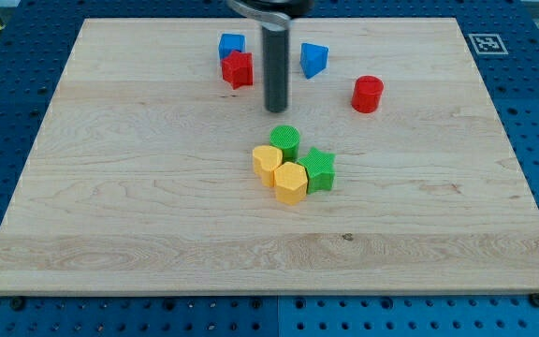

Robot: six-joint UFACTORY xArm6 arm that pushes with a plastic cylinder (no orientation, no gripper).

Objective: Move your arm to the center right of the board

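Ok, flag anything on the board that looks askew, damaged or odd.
Nothing stands out. The blocks sit flat on the board, none tipped or broken, and my tip hangs clear of them, just beyond the green cylinder.

Bright, even light; sharp focus, soft short shadows, no glare

Dark rod comes down upright from the board's top edge, around mid-width; my tip (277, 109) sits in the board's upper middle.

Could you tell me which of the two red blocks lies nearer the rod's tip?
The red star-like block, just left of my tip, touching a blue block. The red cylinder stands farther right, alone.
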